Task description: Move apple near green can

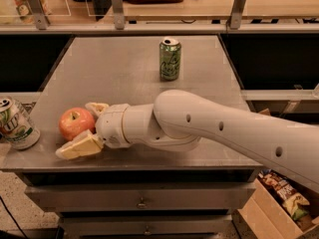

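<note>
A grey metal tabletop (124, 78) fills the middle of the view, seen from the near side and slightly above. A thick white robot arm (239, 133) reaches in from the lower right and stretches leftward, low along the near edge of the tabletop. At its end, the gripper (76, 129) lies at the near left part of the tabletop. Its two cream-coloured fingers (82, 146) are spread apart, with the apple (75, 122) sitting between them. One finger lies along the near side of the fruit, and the other, shorter in view, is at its far right side. Both are close to the apple, but it is not clear whether they press on it.

The apple is red-orange, stem dimple facing up, and rests on the tabletop. The green can (170, 59) stands upright near the far edge, toward the middle, well apart from the apple and gripper.

At the left edge of the view, just left of the apple, stands a white-and-green can (15, 126). Below the tabletop are metal drawers (144, 203). A cardboard box (259, 218) holding snack packets sits on the floor at the lower right.
</note>
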Robot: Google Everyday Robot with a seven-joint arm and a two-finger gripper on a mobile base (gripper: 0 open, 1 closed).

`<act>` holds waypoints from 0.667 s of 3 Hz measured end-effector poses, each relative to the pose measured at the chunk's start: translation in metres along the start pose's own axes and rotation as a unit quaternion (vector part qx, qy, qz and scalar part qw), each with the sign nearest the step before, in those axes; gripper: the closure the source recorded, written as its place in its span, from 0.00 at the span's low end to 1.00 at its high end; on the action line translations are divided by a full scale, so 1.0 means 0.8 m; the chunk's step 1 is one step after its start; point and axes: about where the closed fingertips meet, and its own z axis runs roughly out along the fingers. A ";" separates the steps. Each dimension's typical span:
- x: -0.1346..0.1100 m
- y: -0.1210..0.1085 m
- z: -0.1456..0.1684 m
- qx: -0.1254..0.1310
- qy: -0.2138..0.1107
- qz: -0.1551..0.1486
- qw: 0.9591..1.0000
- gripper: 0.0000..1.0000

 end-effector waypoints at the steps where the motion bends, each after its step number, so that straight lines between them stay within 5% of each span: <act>1: -0.005 -0.009 -0.002 0.008 -0.009 0.010 1.000 0.38; 2: -0.005 -0.014 -0.004 0.015 -0.011 0.018 1.000 0.61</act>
